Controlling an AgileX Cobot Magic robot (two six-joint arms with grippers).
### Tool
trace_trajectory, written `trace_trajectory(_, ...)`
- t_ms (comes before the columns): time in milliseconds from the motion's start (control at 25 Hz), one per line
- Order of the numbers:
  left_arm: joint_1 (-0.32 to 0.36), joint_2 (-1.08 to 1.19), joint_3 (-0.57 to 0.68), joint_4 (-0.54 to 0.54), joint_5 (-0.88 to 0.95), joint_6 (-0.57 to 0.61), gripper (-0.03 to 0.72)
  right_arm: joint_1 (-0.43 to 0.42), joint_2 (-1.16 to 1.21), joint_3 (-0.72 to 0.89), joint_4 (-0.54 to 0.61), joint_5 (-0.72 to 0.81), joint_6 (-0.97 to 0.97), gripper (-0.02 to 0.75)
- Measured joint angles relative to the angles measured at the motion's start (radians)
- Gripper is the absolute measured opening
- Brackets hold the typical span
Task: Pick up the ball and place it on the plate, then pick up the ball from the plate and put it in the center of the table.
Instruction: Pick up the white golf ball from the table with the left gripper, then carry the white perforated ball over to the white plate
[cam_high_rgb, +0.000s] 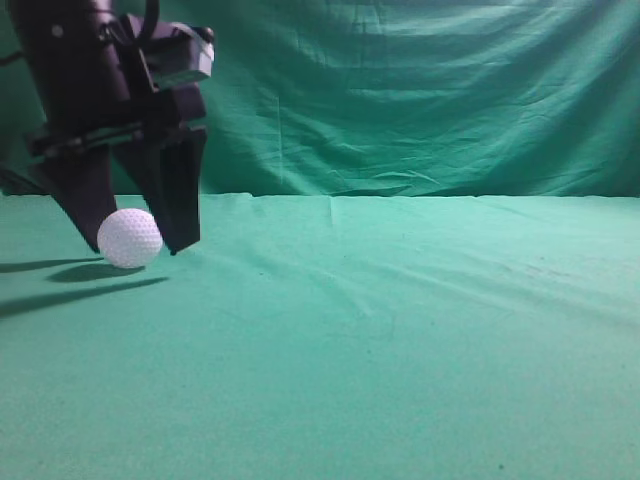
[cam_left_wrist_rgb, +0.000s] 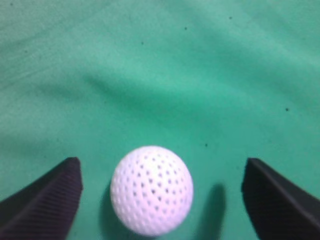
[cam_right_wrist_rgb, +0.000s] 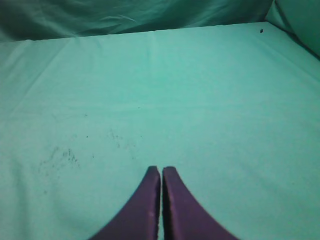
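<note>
One ball (cam_left_wrist_rgb: 151, 197) rests on the table (cam_high_rgb: 400, 330) at far left, between the left hand's (cam_high_rgb: 135, 240) spread fingers, neither touching: straddled ready for a pinch. Right hand (cam_right_wrist_rgb: 161, 200) closed, empty. No plate visible.

A creased green backdrop curtain (cam_high_rgb: 420, 90) hangs behind the scene, its folds running mostly sideways.

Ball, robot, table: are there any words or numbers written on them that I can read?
None can be read.
The ball shows only dimples, no print.
The left gripper and the right gripper are plain and dark.
The table is bare green cloth with a few tiny specks.
</note>
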Motion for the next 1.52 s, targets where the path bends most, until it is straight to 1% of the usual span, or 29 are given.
trace_trajectory(40,0.000,0.011,-0.005,0.002,0.001,0.000,0.540,0.000,0.000,0.000,0.000,0.000,0.000,0.000)
trace_trajectory(80,0.000,0.020,-0.012,0.002,0.002,0.000,0.521,0.000,0.000,0.000,0.000,0.000,0.000,0.000)
trace_trajectory(120,0.000,0.024,-0.019,0.002,0.002,0.000,0.535,0.000,0.000,0.000,0.000,0.000,0.000,0.000)
trace_trajectory(240,0.000,0.026,-0.025,0.006,0.003,0.000,0.535,0.000,0.000,0.000,0.000,0.000,0.000,0.000)
trace_trajectory(280,0.000,0.026,-0.025,0.012,0.005,0.000,0.485,0.000,0.000,0.000,0.000,0.000,0.000,0.000)
trace_trajectory(360,0.000,0.026,-0.025,0.019,0.007,-0.001,0.421,0.000,0.000,0.000,0.000,0.000,0.000,0.000)
trace_trajectory(440,0.000,0.026,-0.025,0.019,0.009,-0.011,0.309,0.000,0.000,0.000,0.000,0.000,0.000,0.000)
trace_trajectory(480,0.000,0.026,-0.025,0.021,0.011,-0.018,0.294,0.000,0.000,0.000,0.000,0.000,0.000,0.000)
trace_trajectory(520,0.000,0.026,-0.027,0.023,0.013,-0.023,0.306,0.000,0.000,0.000,0.000,0.000,0.000,0.000)
trace_trajectory(760,0.000,-0.013,-0.028,0.041,0.049,-0.080,0.306,0.000,0.000,0.000,0.000,0.000,0.000,0.000)
trace_trajectory(880,0.000,-0.118,-0.028,0.046,0.068,-0.114,0.306,0.000,0.000,0.000,0.000,0.000,0.000,0.000)
trace_trajectory(960,0.014,-0.202,-0.028,0.059,0.084,-0.126,0.306,0.000,0.000,0.000,0.000,0.000,0.000,0.000)
trace_trajectory(1080,0.071,-0.322,-0.028,0.113,0.111,-0.162,0.306,0.000,0.000,0.000,0.000,0.000,0.000,0.000)
trace_trajectory(1200,0.171,-0.392,-0.028,0.171,0.168,-0.221,0.306,0.000,0.000,0.000,0.000,0.000,0.000,0.000)
trace_trajectory(1360,0.327,-0.402,-0.026,0.196,0.224,-0.279,0.306,0.000,0.000,0.000,0.000,0.000,0.000,0.000)
trace_trajectory(1520,0.432,-0.379,-0.026,0.210,0.222,-0.289,0.306,0.000,0.000,0.000,0.000,0.000,0.000,0.000)
